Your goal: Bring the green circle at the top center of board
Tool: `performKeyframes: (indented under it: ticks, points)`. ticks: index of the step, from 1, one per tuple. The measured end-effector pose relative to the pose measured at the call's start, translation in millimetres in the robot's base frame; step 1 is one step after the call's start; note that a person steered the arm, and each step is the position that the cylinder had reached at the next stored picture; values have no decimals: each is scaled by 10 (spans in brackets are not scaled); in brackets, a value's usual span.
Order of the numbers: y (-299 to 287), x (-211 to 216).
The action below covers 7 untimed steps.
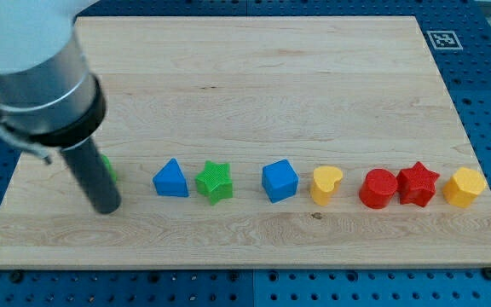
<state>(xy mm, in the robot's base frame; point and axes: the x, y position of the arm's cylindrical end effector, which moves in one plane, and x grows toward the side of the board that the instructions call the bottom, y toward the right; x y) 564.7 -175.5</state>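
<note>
Camera view: a single picture looking down at an angle on a pale wooden board [254, 77] with visible grain, lying on a blue perforated desk [484, 51].
Arm: a pale grey cylinder with a black collar enters from the view's top left and narrows to a straight dark rod.
My tip [107, 207]: the rod's lower end meets the board near the view's left edge, at the left end of the row of blocks.
Pincer: the arm carries none, only the rod, so nothing spreads or pinches.
Green circle [109, 168]: only a thin green sliver shows, just beside the rod on its right; the rod hides the rest, so its round shape cannot be confirmed. It sits low on the board's left, well apart from the top centre.
Row of blocks: all look like matte plastic and lie in one line across the board's lower half.
Blue triangle [170, 179]: right of the rod, near it.
Green star [215, 182]: ribbed top, just beside the blue triangle.
Blue cube [280, 180]: angular, tilted.
Yellow heart [326, 184]: just right of the blue cube.
Red rounded block [378, 188]: touching the red star [418, 183].
Yellow hexagon [465, 187]: last on the view's right.
Marker [442, 39]: a black-and-white square tag at the desk's top right.
</note>
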Motion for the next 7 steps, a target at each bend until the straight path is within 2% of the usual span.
performKeyframes:
  ticks: [1, 5, 7]
  points:
    - [-142, 32]
    - [-223, -904]
    - [72, -1439]
